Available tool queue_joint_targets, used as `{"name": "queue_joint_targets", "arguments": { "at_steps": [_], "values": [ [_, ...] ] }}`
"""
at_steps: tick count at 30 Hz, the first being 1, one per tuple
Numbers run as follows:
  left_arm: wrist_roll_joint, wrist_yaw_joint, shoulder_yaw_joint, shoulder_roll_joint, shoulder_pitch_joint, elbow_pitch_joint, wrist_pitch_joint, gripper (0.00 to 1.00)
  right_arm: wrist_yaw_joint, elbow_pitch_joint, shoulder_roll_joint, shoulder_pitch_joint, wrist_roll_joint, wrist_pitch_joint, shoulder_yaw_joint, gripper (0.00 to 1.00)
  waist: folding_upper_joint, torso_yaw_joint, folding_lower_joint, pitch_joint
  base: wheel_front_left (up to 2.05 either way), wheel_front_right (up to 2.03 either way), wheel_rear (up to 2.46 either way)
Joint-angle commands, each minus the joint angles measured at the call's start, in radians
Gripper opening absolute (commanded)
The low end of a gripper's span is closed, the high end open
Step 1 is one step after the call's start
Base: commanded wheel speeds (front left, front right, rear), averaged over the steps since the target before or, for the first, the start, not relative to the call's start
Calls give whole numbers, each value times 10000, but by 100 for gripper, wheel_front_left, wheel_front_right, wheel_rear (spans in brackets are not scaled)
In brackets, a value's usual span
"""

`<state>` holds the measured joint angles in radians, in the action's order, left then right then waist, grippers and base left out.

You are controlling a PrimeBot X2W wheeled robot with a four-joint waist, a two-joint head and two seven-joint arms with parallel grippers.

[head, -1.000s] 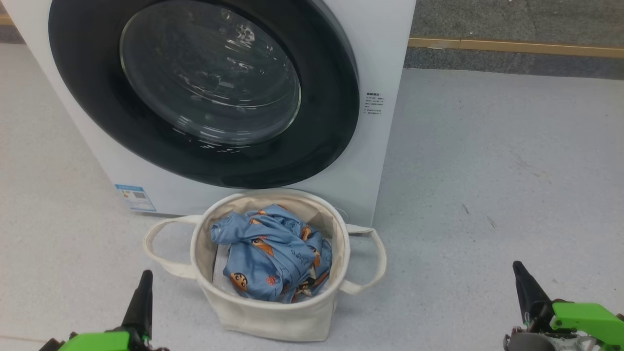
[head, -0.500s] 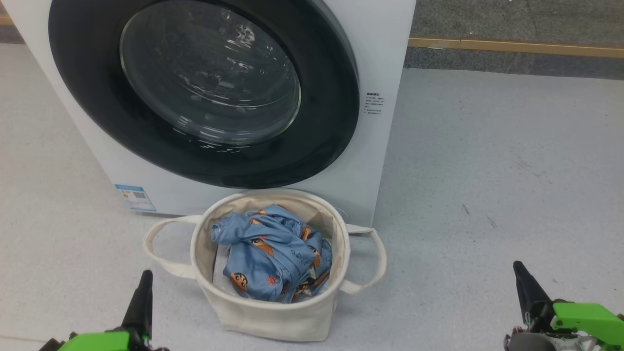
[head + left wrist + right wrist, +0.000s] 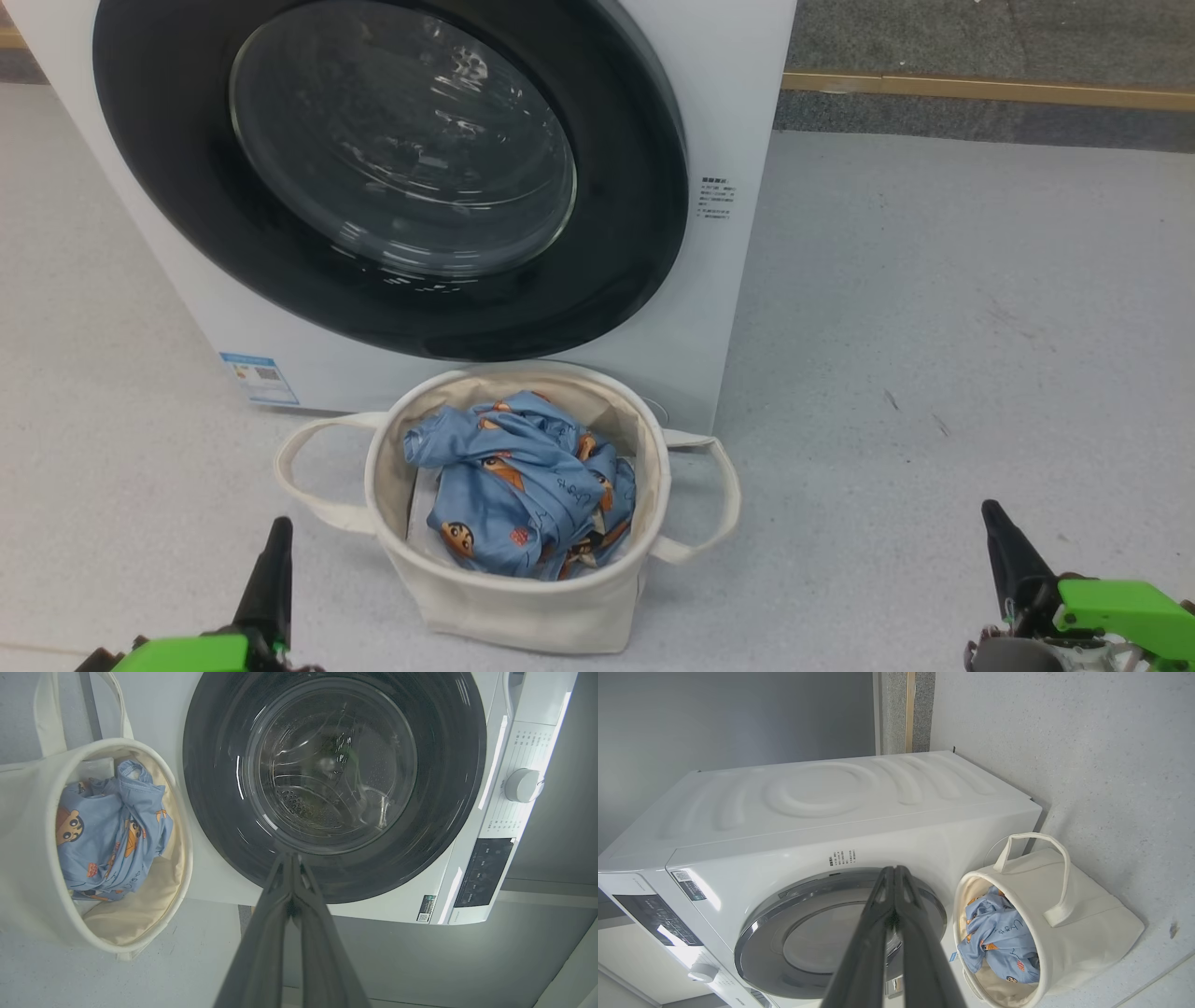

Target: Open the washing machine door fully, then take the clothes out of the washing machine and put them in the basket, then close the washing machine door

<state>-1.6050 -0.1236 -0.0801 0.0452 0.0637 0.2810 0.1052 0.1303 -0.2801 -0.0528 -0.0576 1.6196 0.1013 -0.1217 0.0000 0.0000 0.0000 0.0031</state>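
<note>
Nothing moved, blue clothes [image 3: 518,485] crumpled in basket [image 3: 523,607]

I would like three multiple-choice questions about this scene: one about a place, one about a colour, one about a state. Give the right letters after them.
1. Where are the blue clothes?
A) on the floor
B) in the basket
C) hanging on a hook

2. What colour is the wide ring of the door?
A) white
B) red
C) black

3. In what state is the door?
A) shut
B) wide open
C) taken off

Answers:
1 B: the clothes lie heaped inside the basket.
2 C: the ring is glossy black.
3 A: the door sits flat against the front of the washing machine.
</note>
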Motion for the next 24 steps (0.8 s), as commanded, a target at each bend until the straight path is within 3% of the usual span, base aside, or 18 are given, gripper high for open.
{"name": "queue_joint_targets", "arguments": {
  "at_steps": [1,24],
  "values": [
    [-36,-71,-337,51,443,-358,80,0,4,357,-42,-495,-38,48,167,0,0,0,0,0,0,0,0],
    [-36,-71,-337,51,443,-359,80,0,4,356,-23,-498,-60,70,139,0,0,0,0,0,0,0,0]
  ]
}}
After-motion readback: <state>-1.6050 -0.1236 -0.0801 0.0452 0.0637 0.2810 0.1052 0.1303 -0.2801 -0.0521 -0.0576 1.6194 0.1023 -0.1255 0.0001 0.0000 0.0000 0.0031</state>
